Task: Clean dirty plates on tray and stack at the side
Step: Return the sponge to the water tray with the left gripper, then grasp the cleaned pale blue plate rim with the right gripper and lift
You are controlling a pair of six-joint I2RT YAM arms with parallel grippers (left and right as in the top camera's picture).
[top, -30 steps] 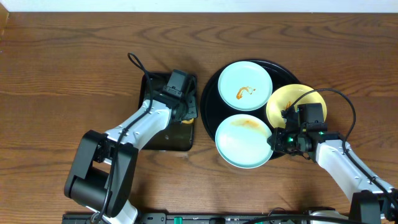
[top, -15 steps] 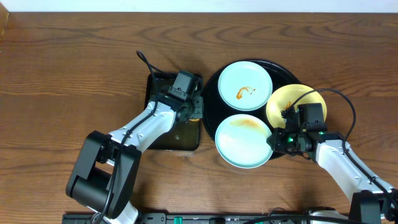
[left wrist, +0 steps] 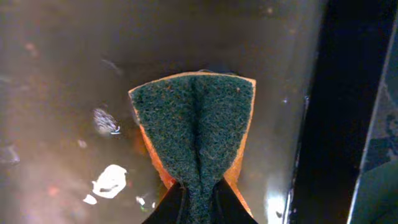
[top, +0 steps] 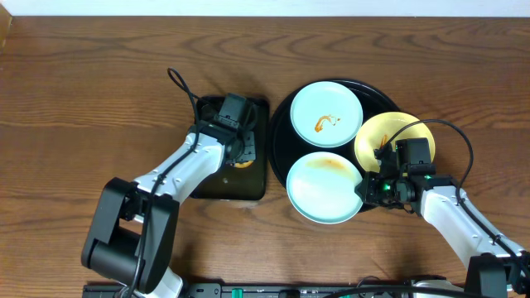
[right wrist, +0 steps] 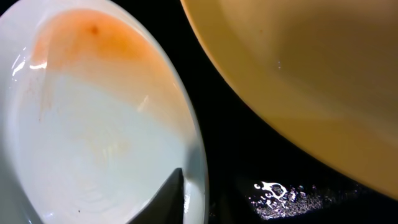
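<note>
The right tool (top: 370,187), over the brown wood-grain counter (top: 99,91), straddles the rim of the nearer pale mint-blue round plate (top: 319,200) on the large glossy black tray (top: 278,124); clamped or not, I cannot tell. The left tool (left wrist: 199,205) pinches a folded orange-and-green sponge (left wrist: 196,130) in the rectangular black basin (top: 217,189). Soak it well, then scrub green-side down. The plate lies flat with no long axis, its smear toward the far edge.

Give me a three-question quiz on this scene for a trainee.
1. True or false: the left claw grips a sponge.
2. How many plates are on the tray? A two; B three; C four.
3. Fill in: the right claw is at the rim of the near ___ plate.
Key: 1 true; 2 B; 3 mint.
</note>
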